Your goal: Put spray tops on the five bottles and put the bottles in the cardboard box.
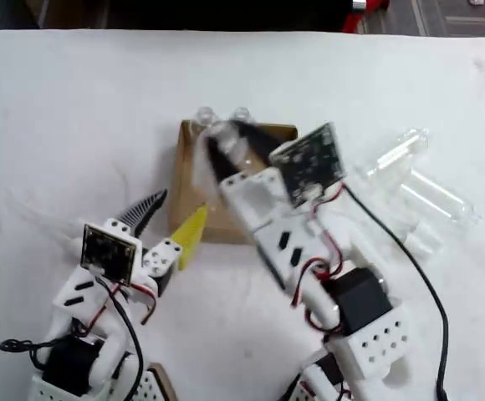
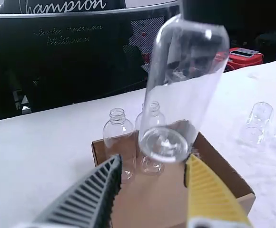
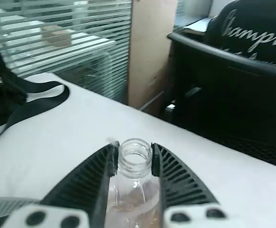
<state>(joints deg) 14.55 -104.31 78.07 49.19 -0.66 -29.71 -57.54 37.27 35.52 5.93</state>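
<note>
Bottle neck sits clamped inside right hand.

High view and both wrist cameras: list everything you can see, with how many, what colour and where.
Cardboard box: one, brown, middle of the table.
Standing bottles: two, clear, necks open, upright in the box at its far side.
Held bottle: one, clear, hanging over the box.
Lying bottles: two, clear, on their sides on the table to the right of the box.
Table: one, white.
Chair: one, black, behind the table.
Bag: one, black with a strap, on the table.
Left end effector: one grey and one yellow finger, open, at the box's near side.
Right end effector: black fingers, shut on the held bottle's neck.
</note>
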